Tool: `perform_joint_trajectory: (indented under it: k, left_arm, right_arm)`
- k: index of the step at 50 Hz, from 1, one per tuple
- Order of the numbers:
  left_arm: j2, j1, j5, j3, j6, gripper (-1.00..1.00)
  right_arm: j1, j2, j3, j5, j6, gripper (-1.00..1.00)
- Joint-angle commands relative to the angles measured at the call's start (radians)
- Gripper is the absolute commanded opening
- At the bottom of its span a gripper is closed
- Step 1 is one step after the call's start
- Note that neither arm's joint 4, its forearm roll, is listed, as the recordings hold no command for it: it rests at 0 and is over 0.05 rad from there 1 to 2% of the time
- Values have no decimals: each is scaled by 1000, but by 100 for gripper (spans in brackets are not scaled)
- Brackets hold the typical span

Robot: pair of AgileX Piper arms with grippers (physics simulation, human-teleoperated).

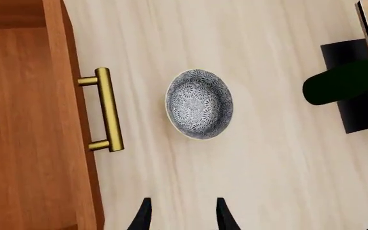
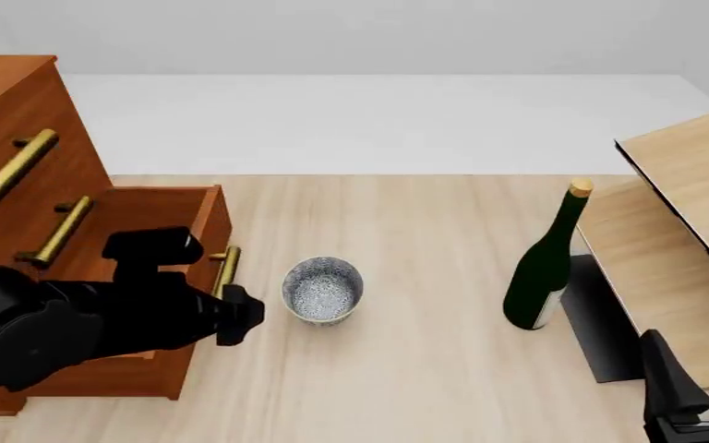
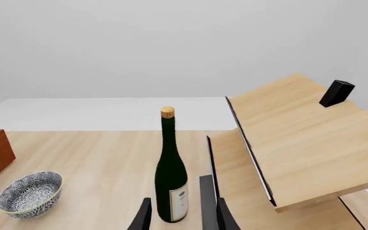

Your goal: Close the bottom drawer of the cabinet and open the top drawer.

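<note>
We see the bottom drawer (image 2: 163, 277) pulled out at lower left of the front view, its brass handle (image 1: 106, 109) a vertical bar left of centre in the left wrist view. Left gripper (image 1: 182, 215) sits nearest, fingers spread, holding nothing, handle up-left of its tips. Right gripper (image 3: 181, 215) far off at the front view's lower right, also released. Top drawer (image 2: 16, 166) shut, upper left.
</note>
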Motion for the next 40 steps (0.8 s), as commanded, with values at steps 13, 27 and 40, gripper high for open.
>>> perform_joint_trajectory:
  k: [13,27,40]
  left_arm:
    - [49,85,-12,44,101,100]
    - [61,164,-12,60,189,100]
    - [68,251,-12,87,281,100]
  right_arm:
    - [-5,1,-1,-2,7,100]
    - [-7,-1,-2,0,9,100]
    - [-8,-2,-2,2,11,100]
